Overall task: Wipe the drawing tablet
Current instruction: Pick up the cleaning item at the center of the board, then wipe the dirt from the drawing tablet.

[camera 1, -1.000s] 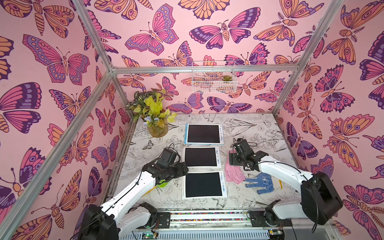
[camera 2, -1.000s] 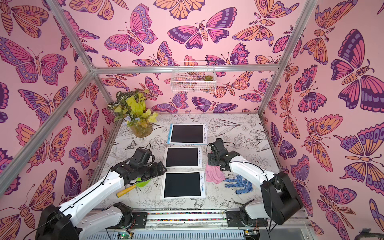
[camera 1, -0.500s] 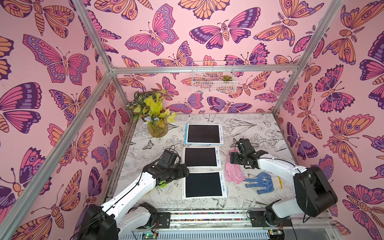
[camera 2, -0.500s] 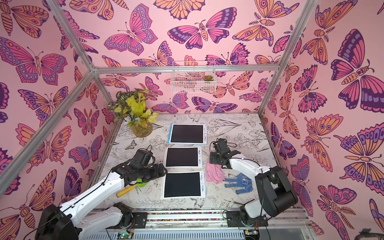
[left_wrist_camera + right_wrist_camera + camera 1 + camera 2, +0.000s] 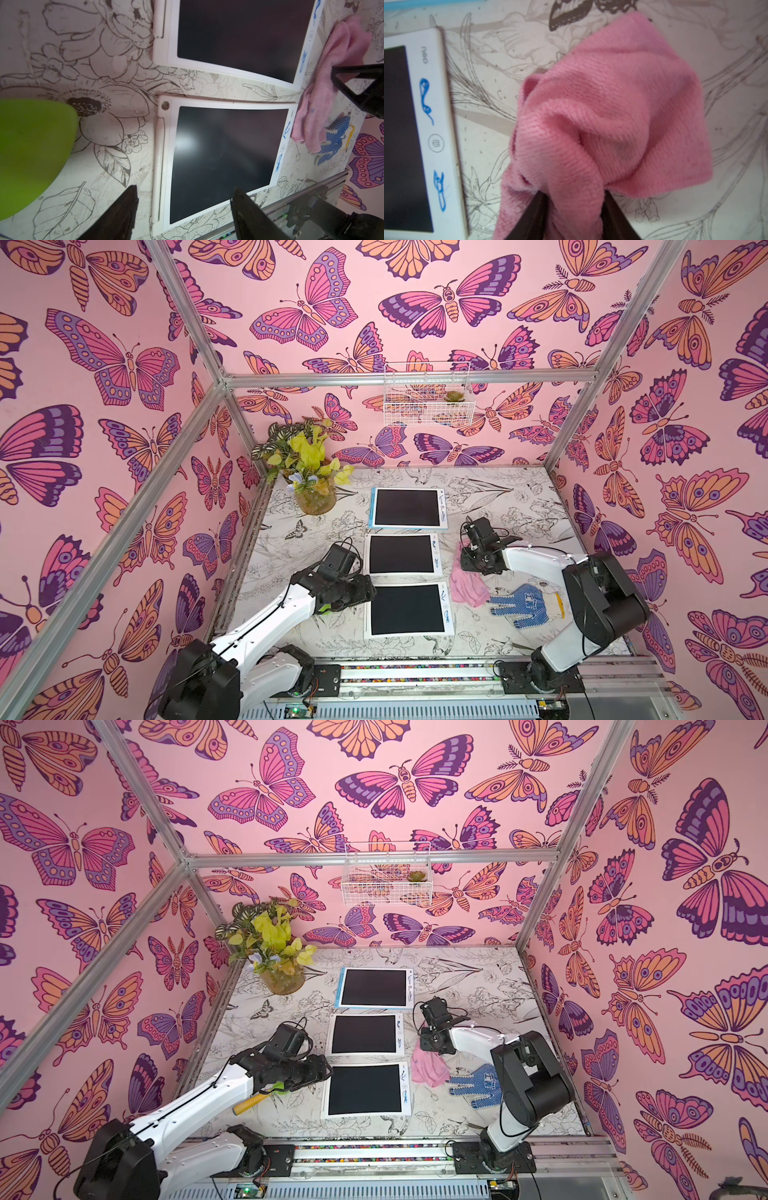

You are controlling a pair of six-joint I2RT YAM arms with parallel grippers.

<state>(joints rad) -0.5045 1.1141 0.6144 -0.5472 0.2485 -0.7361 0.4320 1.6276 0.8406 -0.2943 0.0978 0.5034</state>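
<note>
Newly closed — right fingers pinch the pink cloth.

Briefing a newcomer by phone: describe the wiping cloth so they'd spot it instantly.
On the flower-print table, find the middle tablet of three. Beside it, the right gripper pinches a crumpled cloth. It's plain pink, unlike the blue-dotted glove alongside.

The white-and-black left arm reaches low from the near left, its black left gripper with jaws apart. The right arm bends in from the near right, its right gripper pinching a pink terry cloth.
</note>
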